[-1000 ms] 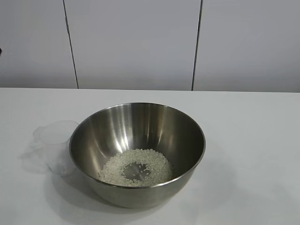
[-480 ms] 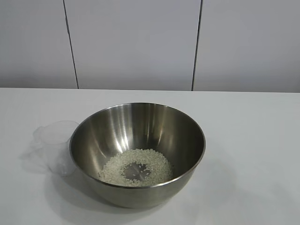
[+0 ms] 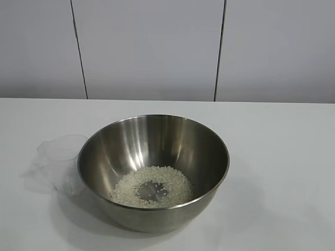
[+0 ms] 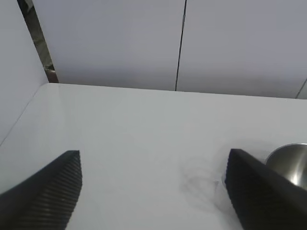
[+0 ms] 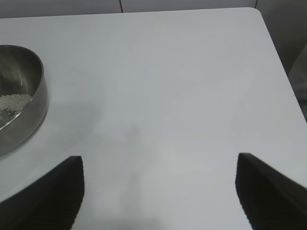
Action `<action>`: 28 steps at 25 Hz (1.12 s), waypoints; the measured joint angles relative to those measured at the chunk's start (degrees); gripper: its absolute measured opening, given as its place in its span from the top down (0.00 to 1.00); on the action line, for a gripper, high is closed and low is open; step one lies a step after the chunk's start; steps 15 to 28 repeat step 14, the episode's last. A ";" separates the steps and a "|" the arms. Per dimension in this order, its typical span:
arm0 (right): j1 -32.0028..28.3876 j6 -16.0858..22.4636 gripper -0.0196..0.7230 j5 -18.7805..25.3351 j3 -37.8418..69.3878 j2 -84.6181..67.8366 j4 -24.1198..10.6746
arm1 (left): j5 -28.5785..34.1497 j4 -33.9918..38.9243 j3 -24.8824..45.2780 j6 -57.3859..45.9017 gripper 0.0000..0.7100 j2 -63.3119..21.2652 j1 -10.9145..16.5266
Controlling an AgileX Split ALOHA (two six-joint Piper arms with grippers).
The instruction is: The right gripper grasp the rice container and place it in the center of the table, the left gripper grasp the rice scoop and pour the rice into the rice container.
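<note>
The rice container [image 3: 153, 172], a big shiny steel bowl, stands in the middle of the white table [image 3: 282, 157] with rice [image 3: 152, 186] in a ring on its bottom. The rice scoop [image 3: 62, 162], a small clear cup, stands upright and empty against the bowl's left side. Neither arm shows in the exterior view. My left gripper [image 4: 152, 158] is open above bare table; the scoop [image 4: 201, 184] shows faintly near one finger, with the bowl's rim [image 4: 290, 163] behind it. My right gripper [image 5: 159, 160] is open over bare table, and the bowl [image 5: 29, 110] is off to one side.
A white panelled wall [image 3: 152, 47] runs behind the table. The table's far corner and edge [image 5: 268, 43] show in the right wrist view. Bare tabletop lies to the right of the bowl and behind it.
</note>
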 joint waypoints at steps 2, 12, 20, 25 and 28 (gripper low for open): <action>0.00 0.00 0.18 0.00 0.00 0.00 0.00 | 2.59 1.98 1.01 -0.29 0.16 -2.77 0.00; 0.00 0.00 0.18 0.00 0.00 0.00 0.00 | 5.37 4.07 5.04 -1.03 0.16 -7.27 -1.50; 0.00 0.00 0.18 0.00 0.00 0.00 0.00 | 5.37 4.07 5.04 -1.03 0.16 -7.27 -2.43; 0.00 0.00 0.18 0.00 0.00 0.00 0.00 | 5.37 4.07 5.04 -1.03 0.16 -7.27 -2.43; 0.00 0.00 0.18 0.00 0.00 0.00 0.00 | 5.37 4.07 5.04 -1.03 0.16 -7.27 -2.43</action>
